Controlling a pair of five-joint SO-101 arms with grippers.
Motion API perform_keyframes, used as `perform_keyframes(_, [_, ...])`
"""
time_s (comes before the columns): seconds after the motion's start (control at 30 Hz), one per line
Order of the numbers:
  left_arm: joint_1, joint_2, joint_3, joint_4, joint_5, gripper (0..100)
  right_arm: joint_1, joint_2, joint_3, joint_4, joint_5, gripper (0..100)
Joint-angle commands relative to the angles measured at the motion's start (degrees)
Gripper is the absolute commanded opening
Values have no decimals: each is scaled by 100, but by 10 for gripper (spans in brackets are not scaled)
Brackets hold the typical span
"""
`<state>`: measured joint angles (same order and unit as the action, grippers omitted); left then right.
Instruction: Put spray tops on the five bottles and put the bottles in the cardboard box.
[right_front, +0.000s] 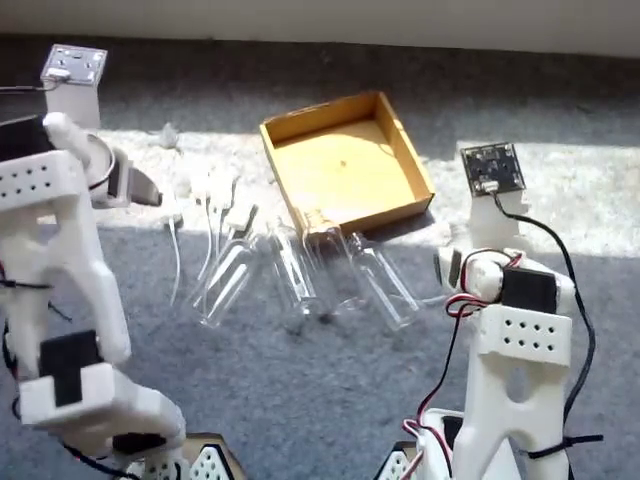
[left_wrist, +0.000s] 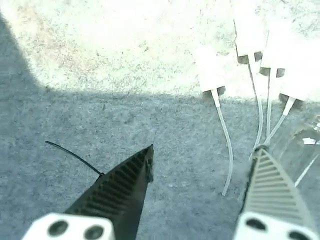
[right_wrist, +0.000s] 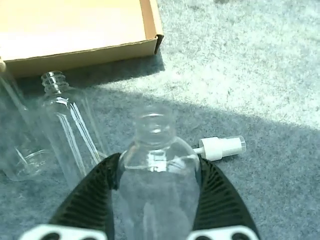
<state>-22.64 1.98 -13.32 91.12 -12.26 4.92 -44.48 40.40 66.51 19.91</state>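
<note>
**A:** Where is there room to move?

**B:** Mostly on the grey carpet (right_front: 300, 400) on the near side of the row of bottles (right_front: 285, 275), between the left arm (right_front: 60, 240) and the right arm (right_front: 515, 340). The left gripper (left_wrist: 205, 148) hangs over bare carpet with its fingers spread wide and nothing between them. The dip tubes of the spray tops (left_wrist: 248, 40) lie just beside its pale finger.

**A:** And the edges?

**B:** The cardboard box (right_front: 345, 165) sits open-topped and at an angle, partly in the sunlit band. Its near wall is the tight spot, since the bottle necks lie just short of it. From the right wrist, the second bottle (right_wrist: 67, 120) points its neck at that wall, near the box's corner.

**A:** What about the right gripper (right_wrist: 158, 161)?

**B:** It is closed around a clear bottle (right_wrist: 157, 172). The black fingers press against both shoulders, and the open neck aims toward the box. I cannot tell whether the bottle is off the carpet.

**A:** What are the counts?

**B:**
- **Spray tops:** Four lie in a cluster (right_front: 215, 188) by the left gripper, white heads in the sun and tubes trailing into the shade. One capped spray top (right_wrist: 220, 147) lies just beside the held bottle, which makes five.
- **Bottles:** The right wrist shows three: the held one, the second, and a third bottle (right_wrist: 20, 155) farther over. From above, at least four lie side by side. Their clear walls overlap, so I cannot settle a fifth.
- **Box:** one
- **Arms:** two
</note>
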Motion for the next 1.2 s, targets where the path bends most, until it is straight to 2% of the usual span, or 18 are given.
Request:
perform_keyframes(0.0, [312, 2273, -2237, 607, 563, 284, -84, -163, -31, -66, -44, 5])
perform_keyframes(0.17, [541, 4031, -3495, 730, 1055, 293, -444, -154, -22, -48, -35, 5])
perform_keyframes(0.43, [576, 5262, -4514, 695, 1653, 269, -532, -127, -22, -48, -44, 5])
perform_keyframes(0.87, [585, 6193, -5648, 730, 1837, 201, -549, -154, 154, -13, -44, 5])
perform_keyframes(1.17, [611, 6246, -5657, 730, 1609, 155, -549, -163, 154, 4, -44, 5])
